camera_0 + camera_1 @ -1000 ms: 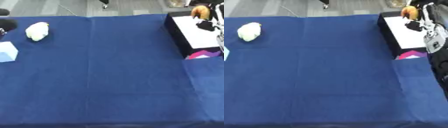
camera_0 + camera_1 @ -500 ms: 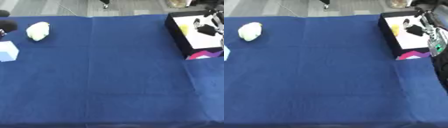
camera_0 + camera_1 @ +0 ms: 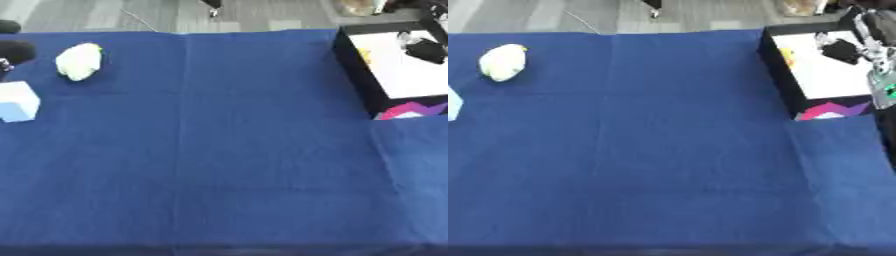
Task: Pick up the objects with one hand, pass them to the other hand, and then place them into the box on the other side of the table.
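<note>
A pale white-and-yellow-green object (image 3: 79, 61) lies at the table's far left. A light blue and white block (image 3: 16, 101) sits nearer, at the left edge. The box (image 3: 773, 60), black-walled with a white floor, stands at the far right. A small yellow object (image 3: 787, 56) lies inside it against the left wall. My right hand (image 3: 843, 50) hovers over the box's right side, open and holding nothing, apart from the yellow object. A dark part of my left hand (image 3: 14, 51) shows at the left edge, next to the pale object.
A blue cloth (image 3: 227, 150) covers the whole table. A pink and purple pattern (image 3: 408, 109) marks the box's near wall. Grey floor and a tan object (image 3: 354, 7) lie beyond the far edge.
My right hand held a yellow-orange object above the box and let go. The object now lies in the box. The left-side things have not moved.
</note>
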You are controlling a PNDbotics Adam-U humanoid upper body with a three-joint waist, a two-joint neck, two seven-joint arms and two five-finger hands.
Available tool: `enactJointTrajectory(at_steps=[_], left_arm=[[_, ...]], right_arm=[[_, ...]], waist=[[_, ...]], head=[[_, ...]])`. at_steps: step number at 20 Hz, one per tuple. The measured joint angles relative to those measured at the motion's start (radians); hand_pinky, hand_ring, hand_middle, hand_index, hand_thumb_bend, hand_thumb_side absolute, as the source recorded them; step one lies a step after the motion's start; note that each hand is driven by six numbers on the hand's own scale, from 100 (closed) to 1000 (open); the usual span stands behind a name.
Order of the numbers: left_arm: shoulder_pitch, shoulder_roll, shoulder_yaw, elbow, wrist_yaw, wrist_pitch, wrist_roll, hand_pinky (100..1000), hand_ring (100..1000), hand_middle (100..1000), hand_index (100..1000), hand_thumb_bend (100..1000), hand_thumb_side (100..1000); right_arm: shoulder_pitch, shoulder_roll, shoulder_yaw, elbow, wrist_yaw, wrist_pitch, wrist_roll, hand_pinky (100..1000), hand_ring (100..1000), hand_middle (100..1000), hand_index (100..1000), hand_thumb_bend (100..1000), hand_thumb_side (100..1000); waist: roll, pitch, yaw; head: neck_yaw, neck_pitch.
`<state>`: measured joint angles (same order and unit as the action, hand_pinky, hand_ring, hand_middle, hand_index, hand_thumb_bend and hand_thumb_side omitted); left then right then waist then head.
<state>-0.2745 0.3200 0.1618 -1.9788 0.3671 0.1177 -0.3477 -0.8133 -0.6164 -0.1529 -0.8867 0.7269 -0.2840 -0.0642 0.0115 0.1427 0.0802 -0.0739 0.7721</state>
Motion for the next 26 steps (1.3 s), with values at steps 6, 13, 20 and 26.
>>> enactJointTrajectory(at_steps=[6, 13, 20, 26], left_arm=[[-0.02, 0.104, 0.025, 0.008, -0.172, -0.06, 0.06, 851, 698, 718, 879, 102, 897], [-0.069, 0.301, 0.008, 0.146, -0.541, -0.157, 0.169, 831, 726, 744, 895, 197, 578], [-0.196, 0.414, -0.06, 0.484, -0.965, -0.104, 0.22, 826, 732, 759, 903, 447, 759], [-0.274, 0.339, -0.054, 0.708, -1.05, 0.039, 0.3, 832, 739, 766, 901, 570, 897]], right_arm=[[0.124, 0.003, 0.036, -0.357, -0.171, -0.026, 0.004, 986, 873, 522, 955, 100, 350], [0.225, 0.021, 0.089, -0.653, -0.296, -0.023, 0.081, 974, 859, 505, 950, 100, 351], [0.268, 0.034, 0.12, -0.754, -0.346, -0.028, 0.157, 982, 858, 500, 946, 100, 337], [0.277, 0.039, 0.129, -0.76, -0.36, -0.028, 0.187, 988, 859, 498, 945, 100, 328]], waist=[[0.012, 0.0, -0.009], [0.026, -0.002, -0.022], [0.03, -0.006, -0.033], [0.024, -0.007, -0.037]], head=[[0.047, 0.0], [0.154, -0.002], [0.249, -0.018], [0.27, -0.019]])
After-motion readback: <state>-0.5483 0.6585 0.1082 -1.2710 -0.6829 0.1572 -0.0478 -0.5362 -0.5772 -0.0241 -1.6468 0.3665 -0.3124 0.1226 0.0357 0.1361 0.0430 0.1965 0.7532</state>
